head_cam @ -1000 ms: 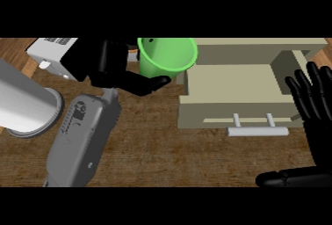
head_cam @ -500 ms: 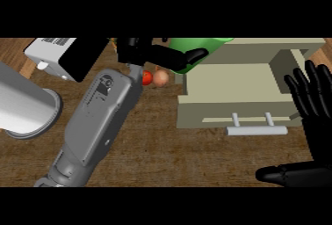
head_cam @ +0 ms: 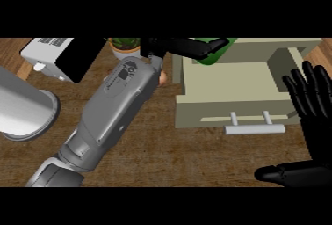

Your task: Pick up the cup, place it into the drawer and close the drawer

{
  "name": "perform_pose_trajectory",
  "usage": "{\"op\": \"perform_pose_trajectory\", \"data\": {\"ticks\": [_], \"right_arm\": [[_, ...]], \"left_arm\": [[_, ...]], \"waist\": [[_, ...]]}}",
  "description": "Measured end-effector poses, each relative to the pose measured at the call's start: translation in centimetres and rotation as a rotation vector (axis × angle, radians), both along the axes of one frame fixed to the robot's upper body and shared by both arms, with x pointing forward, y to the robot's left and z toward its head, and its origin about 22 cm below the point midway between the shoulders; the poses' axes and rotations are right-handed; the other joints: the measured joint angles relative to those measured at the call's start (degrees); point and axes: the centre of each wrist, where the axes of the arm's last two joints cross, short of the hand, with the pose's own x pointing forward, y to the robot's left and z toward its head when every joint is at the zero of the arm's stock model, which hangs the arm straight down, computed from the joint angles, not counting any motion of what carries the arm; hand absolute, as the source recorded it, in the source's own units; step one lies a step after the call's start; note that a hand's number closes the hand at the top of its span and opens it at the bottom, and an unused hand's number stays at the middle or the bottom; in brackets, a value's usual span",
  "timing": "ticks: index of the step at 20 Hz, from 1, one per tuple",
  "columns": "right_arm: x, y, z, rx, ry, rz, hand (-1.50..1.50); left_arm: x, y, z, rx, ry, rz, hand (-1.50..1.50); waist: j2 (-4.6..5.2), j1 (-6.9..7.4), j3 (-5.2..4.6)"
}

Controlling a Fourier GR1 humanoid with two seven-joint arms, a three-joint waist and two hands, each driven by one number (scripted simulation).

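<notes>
At the far edge of the counter (head_cam: 194, 154) we find the left hand (head_cam: 178, 46), carried on a grey forearm that runs diagonally up from the near left corner. Its black fingers (head_cam: 194, 46) are curled round the green cup (head_cam: 213, 56) — the hand is grasping it, and only a part of the cup's green wall shows past the fingers.

The cup sits at the far left corner of the drawer (head_cam: 233, 110), over the corner where the drawer's left wall meets the cabinet. We cannot tell whether the cup touches the drawer's floor or wall.

The drawer is pulled out toward the near side. Its pale front panel carries a white bar handle (head_cam: 255, 128) on two short posts.

The right hand (head_cam: 316, 136) rests at the right edge, just beside the drawer — fingers straight and pointing away, thumb spread low, grasping nothing.

To the left we note:
- a large grey cylinder (head_cam: 23, 110) at the left edge;
- a white appliance (head_cam: 48, 52) with a black face at the far left;
- a small potted plant (head_cam: 124, 44) just left of the left hand;
- a small orange object (head_cam: 163, 77), mostly hidden behind the forearm.
</notes>
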Motion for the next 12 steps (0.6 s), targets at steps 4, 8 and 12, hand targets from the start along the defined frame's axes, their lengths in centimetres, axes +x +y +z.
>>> {"op": "perform_pose_trajectory", "data": {"ticks": [4, 8, 12], "right_arm": [[0.2, -0.1, 0.4, -0.003, 0.0, 0.008, -1.5], [0.6, 0.4, 0.5, 0.006, -0.011, 0.018, -1.5], [0.8, 0.3, 0.3, 0.002, -0.007, 0.032, -1.5]], "left_arm": [[0.6, -0.7, -0.8, 0.026, 0.028, 0.014, 1.5], [1.1, -1.4, -1.3, 0.062, 0.054, 0.022, 1.5], [1.2, -1.9, -1.8, 0.114, 0.071, 0.022, 1.5]], "waist": [[0.09, -0.4, 0.0], [0.32, -1.24, 0.02], [0.49, -2.05, 0.02]]}}
